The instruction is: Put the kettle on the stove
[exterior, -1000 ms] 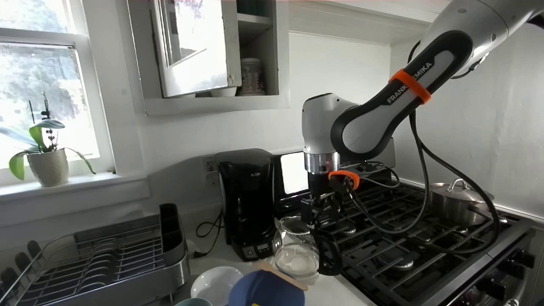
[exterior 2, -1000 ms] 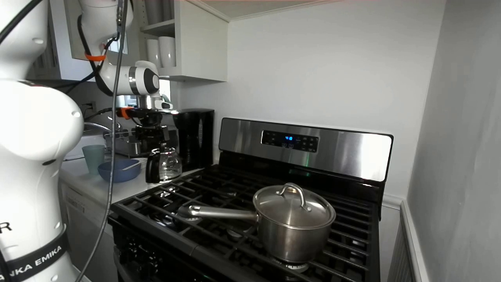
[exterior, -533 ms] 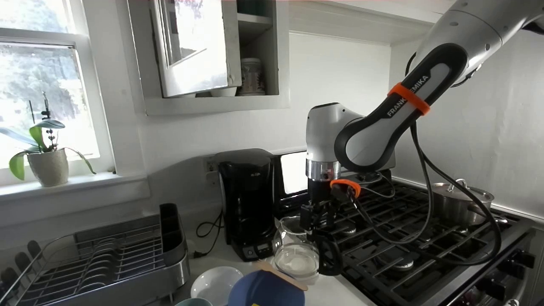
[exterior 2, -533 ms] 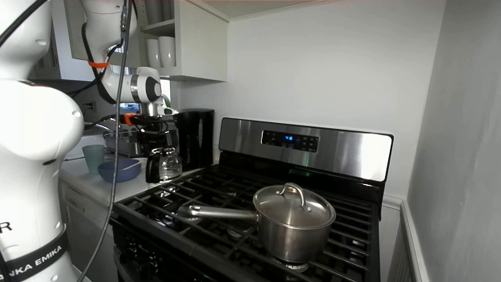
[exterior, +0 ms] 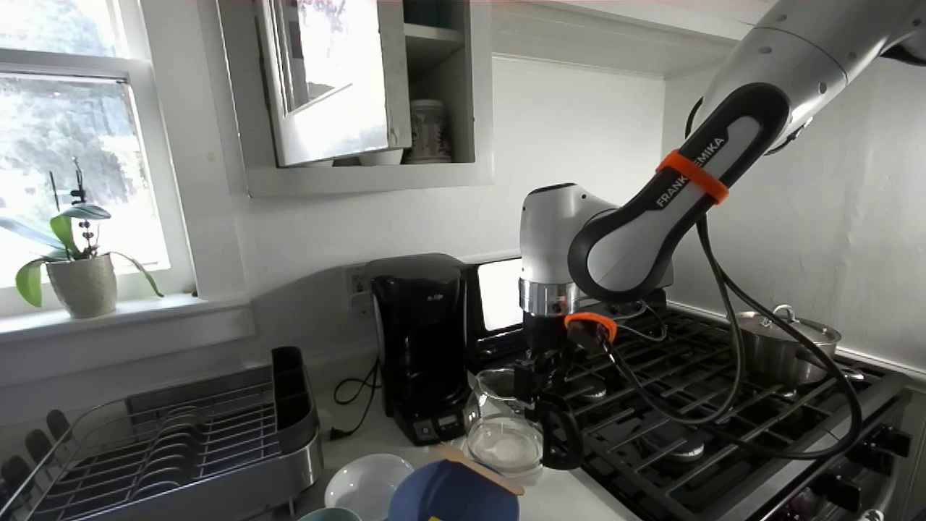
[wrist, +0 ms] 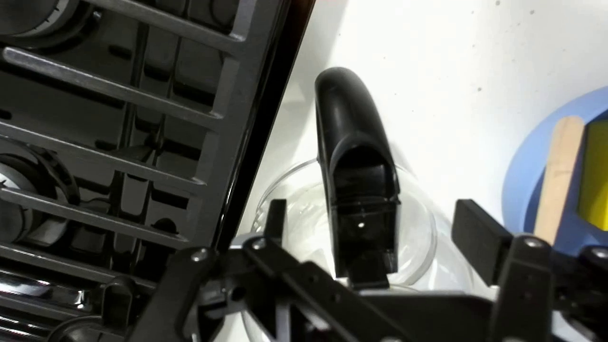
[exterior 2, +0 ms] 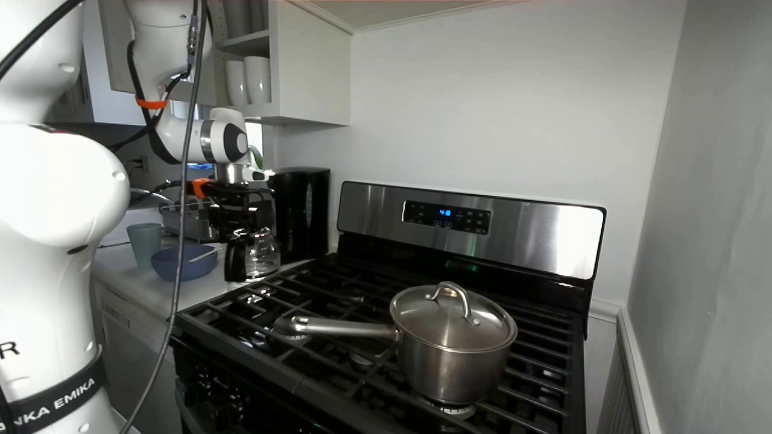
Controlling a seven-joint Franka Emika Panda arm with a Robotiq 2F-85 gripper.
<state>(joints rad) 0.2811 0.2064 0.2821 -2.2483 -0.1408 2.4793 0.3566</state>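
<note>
kettle: in an exterior view, upright on the counter, right beside the stove
steel pot: in an exterior view, lid on, just chilling on that stove
gripper: wrist view, fingers spread pretty wide, kettle's black handle between them

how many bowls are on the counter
2: the blue bowl and, beside it toward the dish rack, the white bowl. Others may be hidden or out of frame.
</note>
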